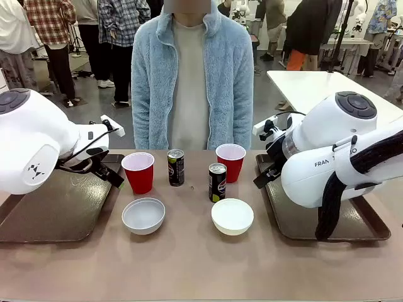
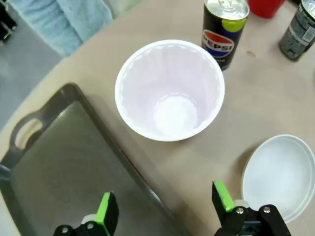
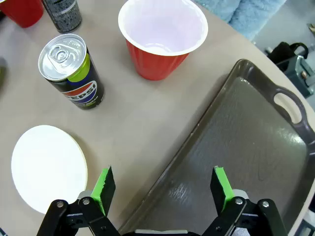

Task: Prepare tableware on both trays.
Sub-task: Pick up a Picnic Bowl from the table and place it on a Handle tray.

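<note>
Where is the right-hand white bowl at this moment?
Front view: the bowl sits on the table right of centre, just on the robot's side of a dark can and left of the right tray, not on it.

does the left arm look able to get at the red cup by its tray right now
Probably yes. The left claw is open above the edge of the tray, with the red cup just ahead and nothing between them. The can and bowl stand apart from the cup.
</note>
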